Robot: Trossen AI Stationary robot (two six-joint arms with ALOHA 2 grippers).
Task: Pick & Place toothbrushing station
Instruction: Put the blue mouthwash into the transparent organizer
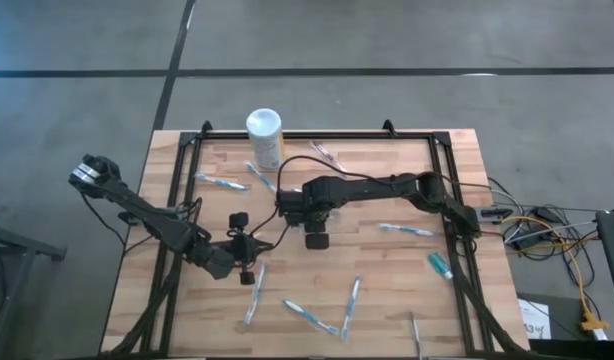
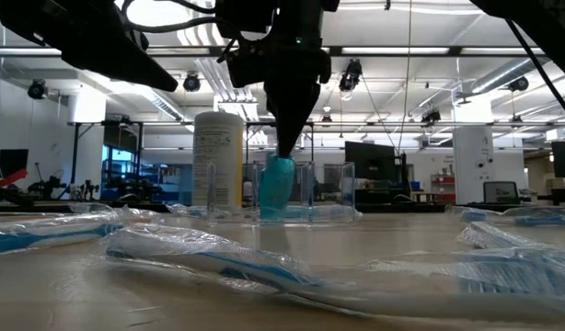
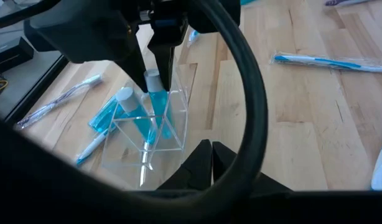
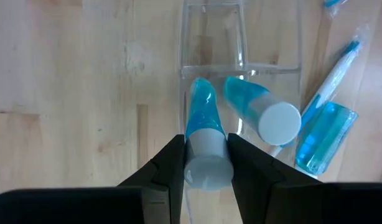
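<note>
— Where is the toothbrushing station, the small clear, colourless plastic holder [image 4: 241, 68]?

— Centre of the low frame, on the pale wooden table [image 1: 387, 290], just right of the tall white cylindrical canister with a yellow label [image 2: 218, 161]. From overhead the right arm hides most of it.

— And the right gripper [image 4: 206, 165]?

— Poised directly above the holder at mid-frame, fingers pinching the white cap of a blue toothpaste tube [image 4: 203, 134] whose tail points down into it. A second blue tube with a white cap [image 4: 262, 109] leans inside the holder alongside.

— The left gripper [image 3: 211, 155]?

— Lower left of centre in the overhead frame, jaws pressed together on nothing, near the holder. Wrapped toothbrushes [image 1: 222, 182] lie scattered across the table.
</note>
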